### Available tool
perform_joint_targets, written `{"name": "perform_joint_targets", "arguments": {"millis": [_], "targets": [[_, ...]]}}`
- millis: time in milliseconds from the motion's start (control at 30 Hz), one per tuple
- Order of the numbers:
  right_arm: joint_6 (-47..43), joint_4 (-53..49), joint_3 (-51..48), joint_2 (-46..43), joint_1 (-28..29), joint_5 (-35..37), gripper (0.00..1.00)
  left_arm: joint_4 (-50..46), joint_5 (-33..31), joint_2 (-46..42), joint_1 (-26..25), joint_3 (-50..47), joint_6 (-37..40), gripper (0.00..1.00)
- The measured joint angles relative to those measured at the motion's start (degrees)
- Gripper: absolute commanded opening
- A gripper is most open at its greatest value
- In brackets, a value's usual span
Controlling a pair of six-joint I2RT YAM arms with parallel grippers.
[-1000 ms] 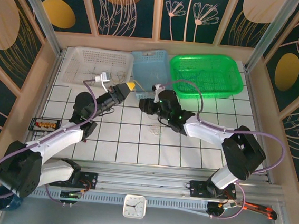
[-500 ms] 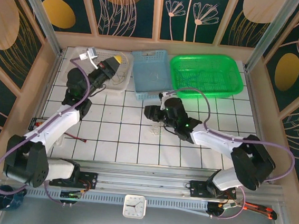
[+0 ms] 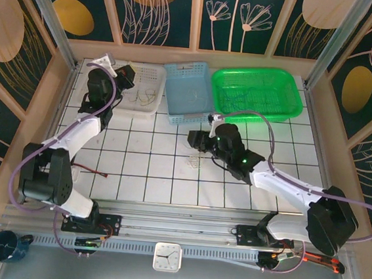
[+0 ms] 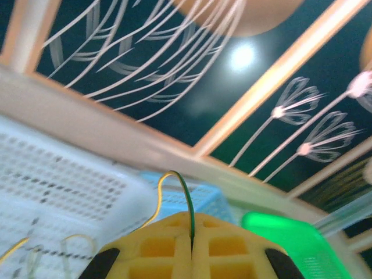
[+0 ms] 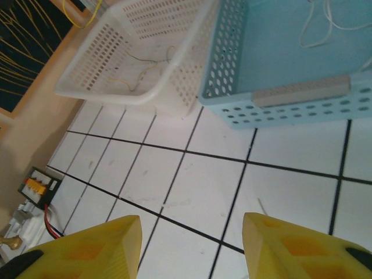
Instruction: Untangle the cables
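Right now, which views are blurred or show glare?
Left wrist view: soft all over, the white basket smeared, a glare spot on the dark wall panel; the left gripper, shut on a thin cable, is sharpest. Right wrist view: crisp, tile lines and blue basket clear. Top view: evenly lit, sharp.

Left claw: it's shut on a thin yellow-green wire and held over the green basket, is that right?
The basket is wrong. The left claw is shut on the thin yellow-green wire, but it is held over the white basket, not the green one. The top external view shows this, with the claw about midway along that basket.
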Motion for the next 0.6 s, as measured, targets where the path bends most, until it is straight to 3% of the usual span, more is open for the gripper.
{"name": "perform_joint_targets", "arguments": {"millis": [67, 233, 367, 600], "targets": [[0.09, -0.94, -0.94, -0.96, -0.28, 0.35, 0.49, -0.74, -0.63, 1.97, 0.76, 0.0, 0.79, 0.15], [0.26, -2.95, -2.19, -3.3, -1.05, 1.07, 0.5, -2.45, -1.11, 4.81, 1.88, 0.02, 2.82, 0.71], [0.48, -4.13, -2.95, -5.46, -2.49, 1.29, 0.5, -3.61, -0.42, 4.98, 1.92, 0.85, 3.58, 0.97], [0.66, -4.63, -3.65, -6.58, -4.39, 1.05, 0.5, -3.65, 4.09, 2.97, 1.92, 1.05, 3.34, 0.99]]}}
